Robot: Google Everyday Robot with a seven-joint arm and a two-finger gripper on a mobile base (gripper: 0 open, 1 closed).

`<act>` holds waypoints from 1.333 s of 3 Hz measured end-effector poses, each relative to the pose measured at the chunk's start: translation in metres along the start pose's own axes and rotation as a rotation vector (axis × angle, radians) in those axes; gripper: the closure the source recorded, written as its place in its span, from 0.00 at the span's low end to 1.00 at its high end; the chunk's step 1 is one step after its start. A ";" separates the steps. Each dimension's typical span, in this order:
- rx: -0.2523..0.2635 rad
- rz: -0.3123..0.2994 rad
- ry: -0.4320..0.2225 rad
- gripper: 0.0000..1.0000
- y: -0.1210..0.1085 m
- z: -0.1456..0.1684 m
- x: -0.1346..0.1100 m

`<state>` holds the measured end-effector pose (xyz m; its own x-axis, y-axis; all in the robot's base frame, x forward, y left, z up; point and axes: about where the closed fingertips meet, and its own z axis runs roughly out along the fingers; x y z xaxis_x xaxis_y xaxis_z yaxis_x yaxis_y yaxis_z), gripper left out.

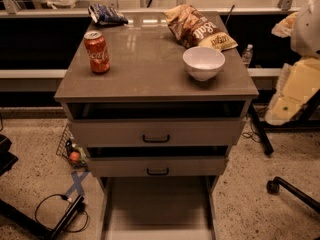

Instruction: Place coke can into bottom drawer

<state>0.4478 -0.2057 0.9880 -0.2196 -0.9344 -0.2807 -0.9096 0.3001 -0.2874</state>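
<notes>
The tabletop (150, 69) caps a cabinet of three drawers. The bottom drawer (157, 209) stands pulled out near the floor. The gripper (294, 91) hangs beyond the cabinet's right edge, well apart from everything on it; whether it is spread or closed I cannot tell. A chip bag (197, 26) lies at the back right, with a white bowl (203, 62) just in front of it. The coke can (97, 52) stands upright on the tabletop's left side.

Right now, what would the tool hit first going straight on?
Probably the floor right of the cabinet: the tool hangs at the right edge, seemingly angled down-left, far from the coke can. Depth unclear.
</notes>
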 end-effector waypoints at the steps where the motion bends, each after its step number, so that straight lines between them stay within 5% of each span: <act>1: 0.022 0.085 -0.159 0.00 -0.012 0.012 -0.017; 2: 0.045 0.144 -0.357 0.00 -0.021 0.023 -0.047; 4: 0.123 0.160 -0.740 0.00 -0.010 0.040 -0.123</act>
<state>0.4981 -0.0862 0.9886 -0.0127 -0.5182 -0.8552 -0.8312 0.4809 -0.2790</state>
